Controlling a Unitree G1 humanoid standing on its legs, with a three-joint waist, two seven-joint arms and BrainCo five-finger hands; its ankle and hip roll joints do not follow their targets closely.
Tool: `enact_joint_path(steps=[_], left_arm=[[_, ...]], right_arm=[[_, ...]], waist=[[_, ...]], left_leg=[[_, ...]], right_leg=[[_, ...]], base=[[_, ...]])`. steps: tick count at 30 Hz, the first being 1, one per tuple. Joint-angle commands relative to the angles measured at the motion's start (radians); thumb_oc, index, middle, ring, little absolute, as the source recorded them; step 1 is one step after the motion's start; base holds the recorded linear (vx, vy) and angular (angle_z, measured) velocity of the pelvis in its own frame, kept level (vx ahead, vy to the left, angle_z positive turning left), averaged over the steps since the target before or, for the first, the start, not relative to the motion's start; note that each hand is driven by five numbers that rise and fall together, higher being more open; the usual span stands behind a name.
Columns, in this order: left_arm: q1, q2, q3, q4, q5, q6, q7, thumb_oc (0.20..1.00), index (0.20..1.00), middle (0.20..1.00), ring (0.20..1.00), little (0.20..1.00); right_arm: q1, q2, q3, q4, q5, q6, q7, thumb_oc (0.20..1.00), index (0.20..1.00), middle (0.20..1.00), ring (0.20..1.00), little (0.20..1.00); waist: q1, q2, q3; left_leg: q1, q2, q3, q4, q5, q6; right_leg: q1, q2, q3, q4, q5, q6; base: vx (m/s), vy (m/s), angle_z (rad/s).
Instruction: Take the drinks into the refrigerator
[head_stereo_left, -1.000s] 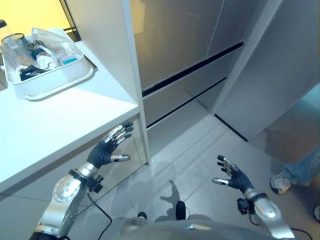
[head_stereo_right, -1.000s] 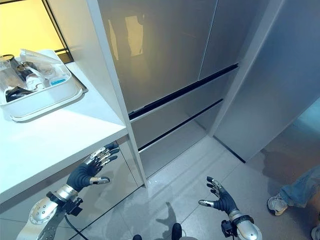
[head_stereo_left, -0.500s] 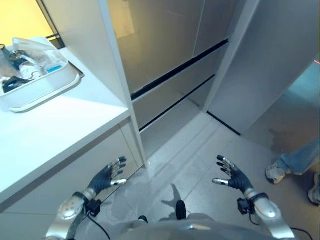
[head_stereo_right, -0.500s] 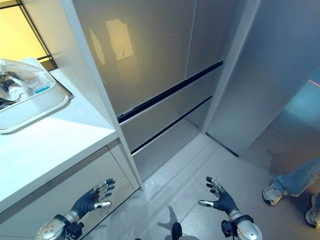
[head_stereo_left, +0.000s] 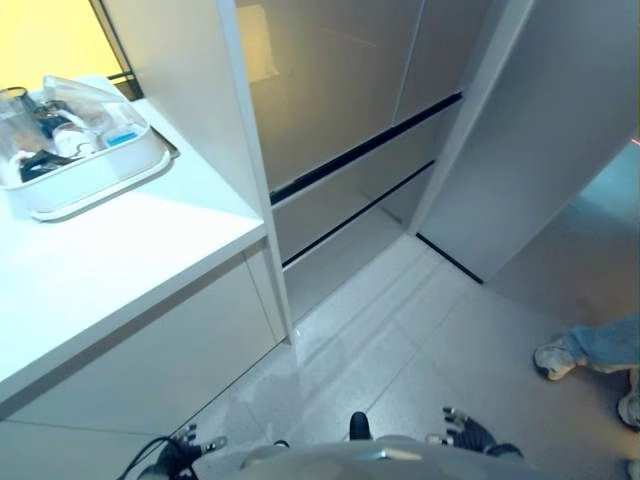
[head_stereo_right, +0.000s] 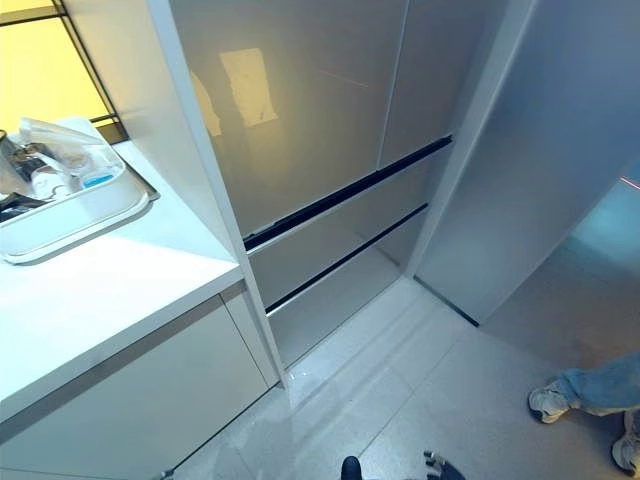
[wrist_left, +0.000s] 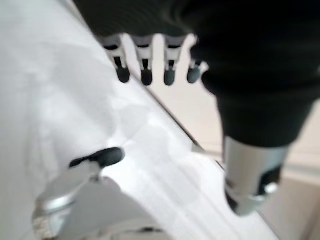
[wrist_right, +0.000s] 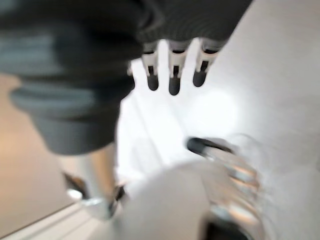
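The refrigerator (head_stereo_left: 330, 90) stands ahead with its steel doors shut and two drawers (head_stereo_left: 350, 185) below them. Bottles and packets (head_stereo_left: 60, 135) lie in a white tray (head_stereo_left: 110, 190) on the white counter (head_stereo_left: 120, 270) at the left. My left hand (head_stereo_left: 183, 447) hangs low near the floor under the counter's front, its fingers (wrist_left: 145, 70) straight and holding nothing. My right hand (head_stereo_left: 466, 431) is low over the floor tiles, with its fingers (wrist_right: 172, 75) spread and empty as well.
A white upright panel (head_stereo_left: 250, 170) separates the counter from the refrigerator. A tall grey panel (head_stereo_left: 560, 130) stands to the right of the refrigerator. A person's leg and shoe (head_stereo_left: 585, 350) are on the floor at the right. Pale floor tiles (head_stereo_left: 400, 340) lie before the refrigerator.
Both hands have dropped to the bottom edge of the eye views; the left one sank from beside the counter's edge. The camera has shifted slightly.
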Motion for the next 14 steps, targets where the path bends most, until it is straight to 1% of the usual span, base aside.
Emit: enact_joint_path(steps=[1,3,6,14], left_arm=[[-0.067,-0.022,0.028,0.038,-0.08,0.015,0.014,1.0,1.0,1.0,1.0,1.0],[-0.07,-0.042,0.033,0.043,-0.117,0.023,0.02,1.0,1.0,1.0,1.0,1.0],[-0.078,-0.057,0.019,0.041,-0.131,0.025,0.034,1.0,1.0,1.0,1.0,1.0],[-0.079,-0.061,0.004,0.044,-0.116,0.026,0.05,1.0,1.0,1.0,1.0,1.0]], right_arm=[[-0.065,0.022,-0.002,0.038,0.058,0.027,-0.004,1.0,1.0,1.0,1.0,1.0],[-0.077,0.041,-0.029,0.066,0.1,0.037,-0.015,1.0,1.0,1.0,1.0,1.0],[-0.085,0.063,-0.035,0.066,0.145,0.044,-0.02,1.0,1.0,1.0,1.0,1.0],[-0.097,0.068,-0.013,0.061,0.138,0.054,-0.026,1.0,1.0,1.0,1.0,1.0]], waist=[[0.031,-0.014,0.009],[0.033,-0.012,0.005],[0.035,-0.013,0.002],[0.045,-0.014,-0.006]], left_leg=[[-0.014,-0.034,-0.058,0.002,-0.048,0.031],[-0.013,-0.035,-0.065,0.002,-0.048,0.032],[-0.013,-0.036,-0.076,0.002,-0.046,0.032],[-0.015,-0.038,-0.092,0.002,-0.044,0.03]], right_leg=[[-0.011,-0.069,-0.04,0.102,-0.038,0.106],[-0.006,-0.07,-0.046,0.1,-0.04,0.104],[0.0,-0.07,-0.056,0.102,-0.043,0.101],[0.013,-0.075,-0.077,0.099,-0.05,0.098]], base=[[0.04,-0.004,0.2],[0.02,0.0,0.12],[0.01,-0.006,0.13],[0.01,-0.009,0.09]])
